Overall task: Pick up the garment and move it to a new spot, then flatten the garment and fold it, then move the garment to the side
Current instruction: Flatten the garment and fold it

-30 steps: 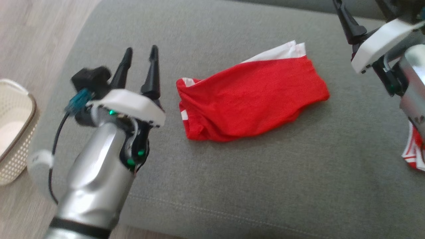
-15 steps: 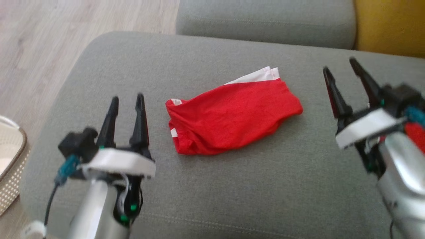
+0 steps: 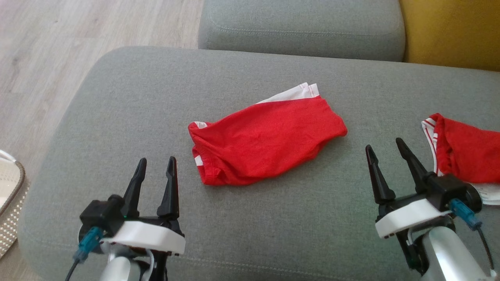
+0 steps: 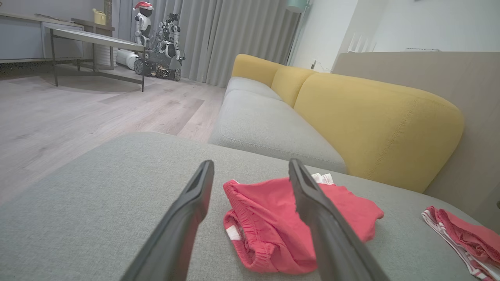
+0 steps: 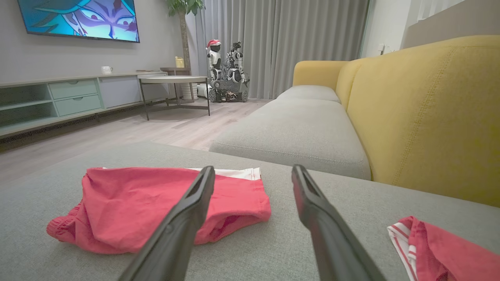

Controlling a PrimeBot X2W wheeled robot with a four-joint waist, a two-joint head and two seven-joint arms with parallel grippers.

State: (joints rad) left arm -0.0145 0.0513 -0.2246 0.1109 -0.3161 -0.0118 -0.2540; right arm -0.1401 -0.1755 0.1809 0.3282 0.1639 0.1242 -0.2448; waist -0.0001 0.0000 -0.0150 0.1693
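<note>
Cushion: the grey cushion [image 3: 129, 101] is taking up most of the head view and is serving as the landmark here.
Backrest: a yellow backrest [image 3: 449, 31] is rising beyond the cushion's far right corner.
Garment: the red garment [image 3: 265, 144], a pair of shorts, is lying rumpled near the middle of the cushion. Its waistband [image 3: 197, 156] is pointing toward the cushion's left side and its white-trimmed hem [image 3: 304, 91] toward the far edge.
Second garment: a second garment [image 3: 465, 148], red with striped trim, is lying at the cushion's right edge.
Basket: a pale basket [image 3: 11, 195] is sitting just off the cushion's left edge.
Left gripper: the left gripper [image 3: 157, 159] is hovering over the cushion's near left part, fingers spread, gripping nothing.
Right gripper: the right gripper [image 3: 383, 143] is hovering over the cushion's near right part, likewise spread and empty.
Handling: the cloth is looking light, soft and limp, so it is likely to sag and bunch when lifted.
Hold: the thick gathered waistband is probably offering the surest pinch, with the hem end for the other gripper.
</note>
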